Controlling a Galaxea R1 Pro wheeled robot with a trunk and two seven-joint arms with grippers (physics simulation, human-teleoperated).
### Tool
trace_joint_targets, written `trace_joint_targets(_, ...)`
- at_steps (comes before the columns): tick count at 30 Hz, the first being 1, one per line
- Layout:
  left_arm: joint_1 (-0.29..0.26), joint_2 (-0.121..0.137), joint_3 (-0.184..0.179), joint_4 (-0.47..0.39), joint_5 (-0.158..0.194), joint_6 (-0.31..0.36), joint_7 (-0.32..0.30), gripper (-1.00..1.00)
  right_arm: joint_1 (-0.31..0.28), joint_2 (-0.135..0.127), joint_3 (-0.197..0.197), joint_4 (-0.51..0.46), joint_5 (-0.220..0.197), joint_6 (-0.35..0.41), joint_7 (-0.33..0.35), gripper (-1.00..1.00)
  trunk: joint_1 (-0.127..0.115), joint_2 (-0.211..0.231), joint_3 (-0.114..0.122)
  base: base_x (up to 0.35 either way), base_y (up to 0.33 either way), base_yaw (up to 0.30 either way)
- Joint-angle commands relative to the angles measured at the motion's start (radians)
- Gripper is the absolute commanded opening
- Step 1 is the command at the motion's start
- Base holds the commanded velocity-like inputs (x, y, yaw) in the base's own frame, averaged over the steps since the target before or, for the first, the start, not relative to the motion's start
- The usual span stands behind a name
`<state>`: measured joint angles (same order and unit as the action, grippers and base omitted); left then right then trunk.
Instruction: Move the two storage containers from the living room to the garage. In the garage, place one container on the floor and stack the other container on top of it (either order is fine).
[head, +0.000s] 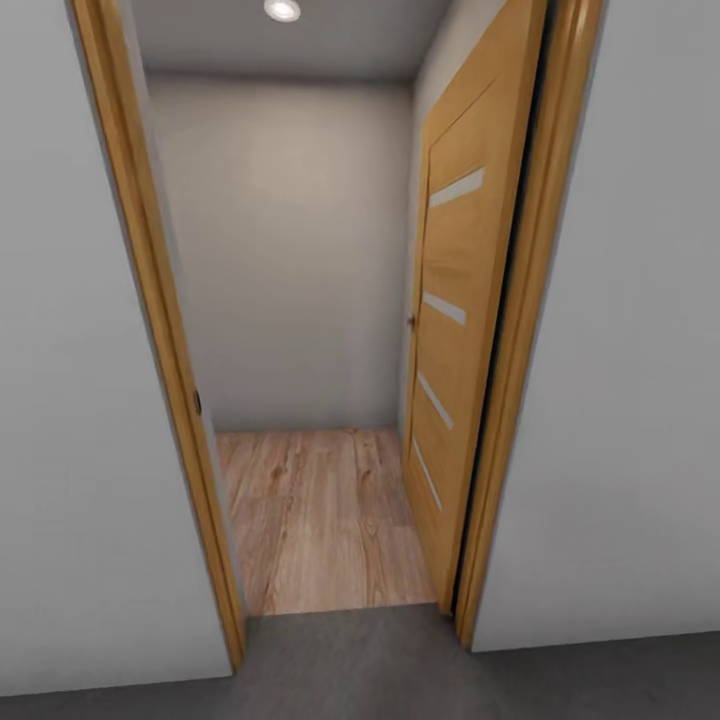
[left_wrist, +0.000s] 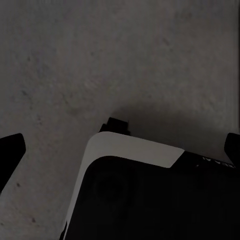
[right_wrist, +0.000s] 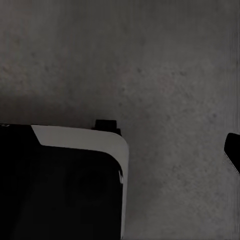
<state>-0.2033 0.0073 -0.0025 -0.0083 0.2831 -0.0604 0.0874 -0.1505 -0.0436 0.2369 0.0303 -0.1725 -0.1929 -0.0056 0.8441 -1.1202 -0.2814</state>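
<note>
1. Right now the robot faces an open doorway (head: 310, 330) from the dark grey concrete floor (head: 350, 670), which reads as the garage side; beyond the threshold lies a light wood plank floor (head: 320, 520) in a small bare space with grey walls and a ceiling light (head: 282, 9).
2. Judging by this, the step in hand is travel between rooms, most likely toward the living room to fetch a container, though I cannot tell how many trips are done.
3. Neither of the 2 storage containers can be made out, so their places cannot be given from these views, nor whether either is already in the garage.
4. Next, the move calls for driving straight through the gap, staying centred between the left jamb (head: 150, 330) and the wooden door (head: 455, 340), which stands swung inward against the right wall and narrows the passage slightly.
5. Both wrist cameras look down at the concrete: the left wrist view has the robot's dark base with a pale edge (left_wrist: 135, 150) against the floor, and the right wrist view has the same kind of base corner (right_wrist: 85, 137).
6. Black slivers at the borders of the wrist views may be fingertips, but they are cut off; I cannot tell whether either gripper is spread or pressed together.
7. Whatever lies past the wood floor to either side is hidden by the walls.
</note>
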Motion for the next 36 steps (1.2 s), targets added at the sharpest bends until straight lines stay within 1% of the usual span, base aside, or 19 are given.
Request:
trace_joint_targets(1, -0.001, 0.0, -0.001, 0.001, 0.004, -0.003, 0.002, 1.0, -0.001, 0.0, 0.009, 0.003, -0.009, -0.005, -0.001, 1.0, 0.001, -0.001, -0.001, 0.32, -0.007, 0.0)
trace_joint_targets(6, -0.001, 0.0, -0.001, 0.001, 0.005, -0.004, 0.002, 1.0, -0.001, 0.005, 0.01, 0.003, -0.008, 0.005, -0.001, 1.0, 0.001, -0.001, -0.001, 0.32, -0.002, 0.04)
trace_joint_targets(19, -0.001, 0.0, -0.001, 0.001, 0.005, -0.004, 0.002, 1.0, -0.001, 0.005, 0.009, 0.003, -0.007, 0.003, -0.001, 1.0, 0.001, -0.001, -0.001, 0.321, 0.0, 0.236)
trace_joint_targets(36, -0.001, -0.001, -0.002, 0.001, 0.004, -0.004, 0.002, 1.0, -0.001, 0.001, 0.009, 0.003, -0.007, -0.005, -0.001, 1.0, 0.001, -0.001, -0.001, 0.322, 0.0, 0.018)
